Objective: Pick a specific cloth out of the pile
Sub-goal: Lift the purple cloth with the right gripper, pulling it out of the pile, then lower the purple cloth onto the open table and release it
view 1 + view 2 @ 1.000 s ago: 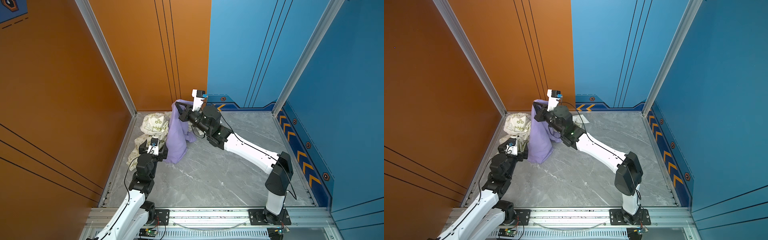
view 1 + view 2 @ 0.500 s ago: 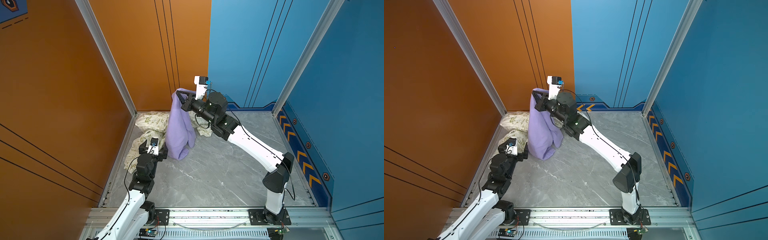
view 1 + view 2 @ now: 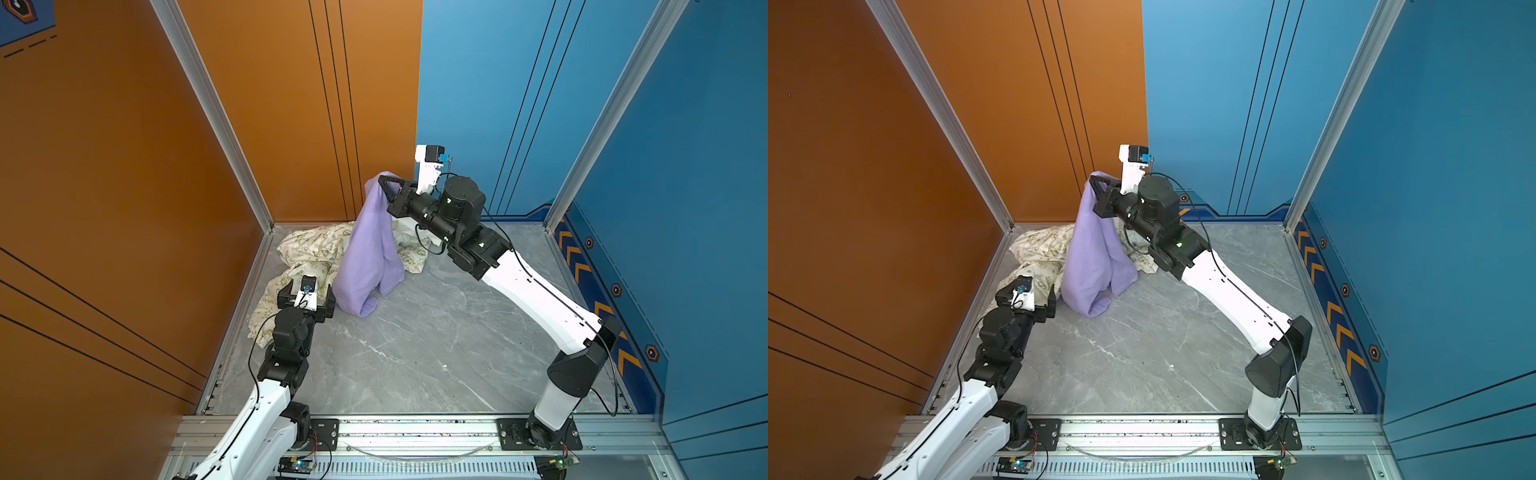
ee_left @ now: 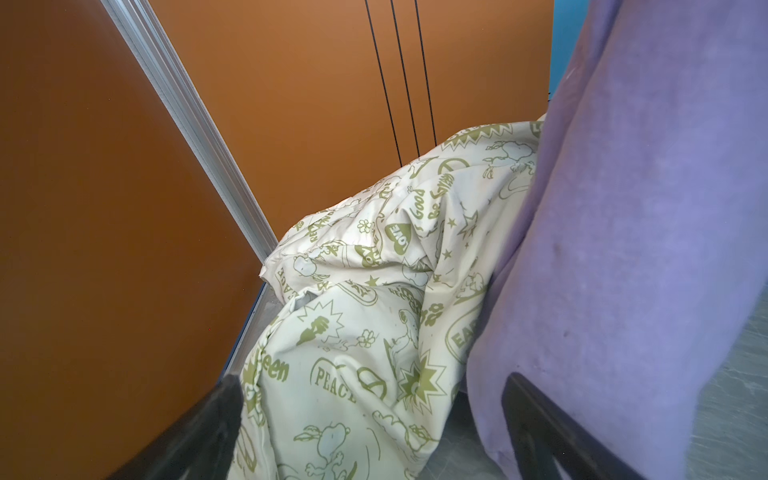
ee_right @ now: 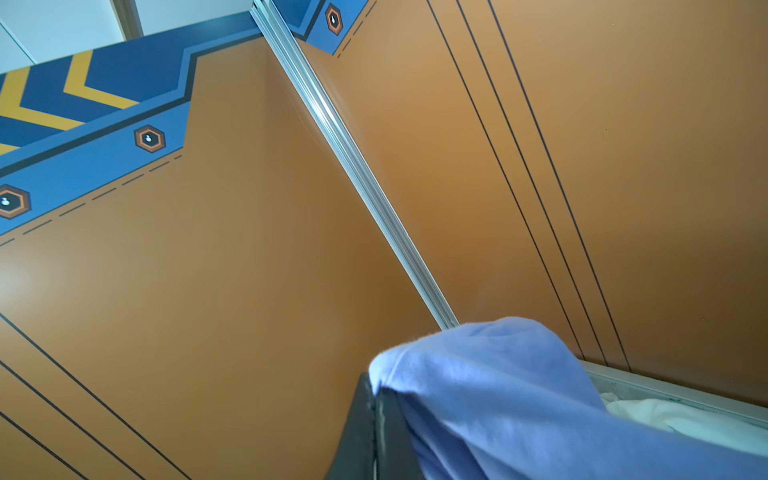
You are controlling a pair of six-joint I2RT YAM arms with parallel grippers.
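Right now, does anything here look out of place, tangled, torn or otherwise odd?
Nothing stands out. The lavender cloth hangs intact from the right gripper, jaws shut on its upper end; the cream printed cloth lies crumpled in the corner, as piled fabric would.
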